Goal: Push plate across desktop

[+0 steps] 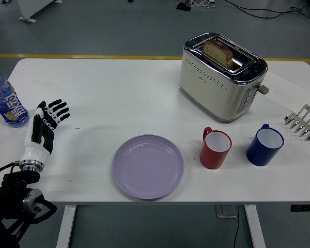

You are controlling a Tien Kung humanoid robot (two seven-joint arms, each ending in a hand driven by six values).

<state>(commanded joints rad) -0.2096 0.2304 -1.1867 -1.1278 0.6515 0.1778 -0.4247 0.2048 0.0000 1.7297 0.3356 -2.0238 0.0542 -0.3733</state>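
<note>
Plate (148,166) on table | left hand (43,129) apart, fingers (58,111) spread

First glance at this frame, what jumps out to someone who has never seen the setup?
The lilac plate sits alone near the table's front edge, with a red mug and a blue mug to its right. Behind them a shiny toaster holds a slice of bread. At far left the robot's left hand hovers with fingers spread, well clear of the plate, beside a water bottle.
</note>
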